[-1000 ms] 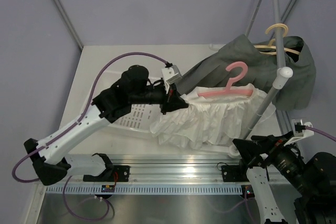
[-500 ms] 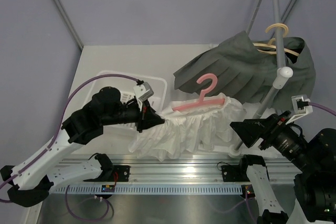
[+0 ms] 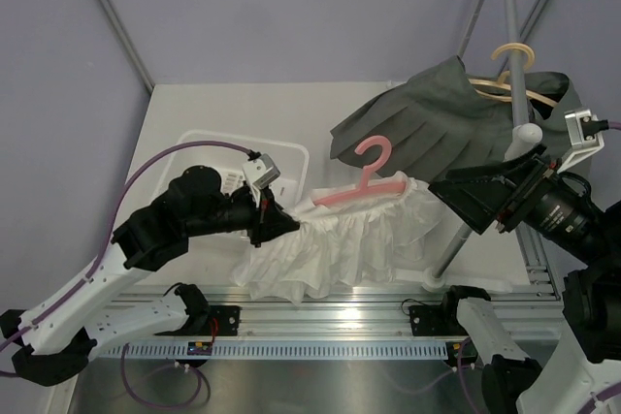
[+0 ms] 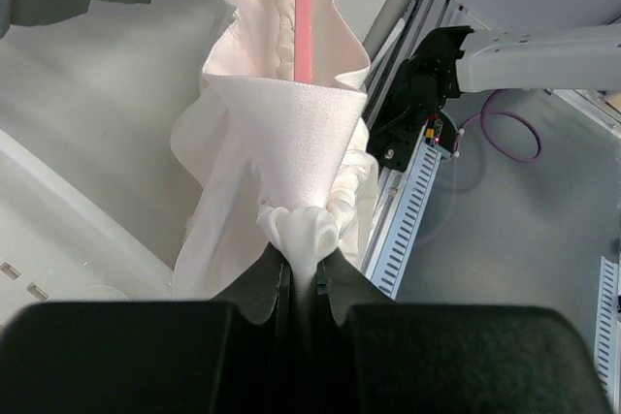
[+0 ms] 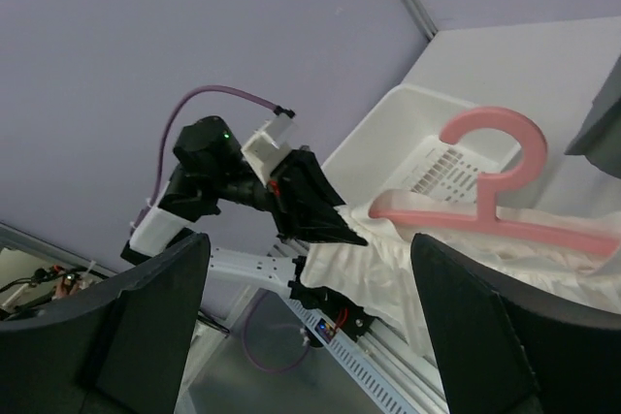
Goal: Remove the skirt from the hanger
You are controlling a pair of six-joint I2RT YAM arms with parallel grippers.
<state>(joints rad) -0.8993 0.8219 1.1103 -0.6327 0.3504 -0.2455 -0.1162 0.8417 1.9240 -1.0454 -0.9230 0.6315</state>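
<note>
While the top view's centre holds the white skirt strung along the pink hanger, the left gripper at centre left is pinched tight on the skirt's left end. At right centre, the right gripper is spread wide with nothing in it, just beside the skirt's right end.

From the left wrist, closed fingers at lower centre squeeze a bunched knot of skirt; the hanger runs to the top edge.

From the right wrist, both fingers sit apart at the lower corners, with the hanger at centre right beyond the right-hand one, untouched.
</note>
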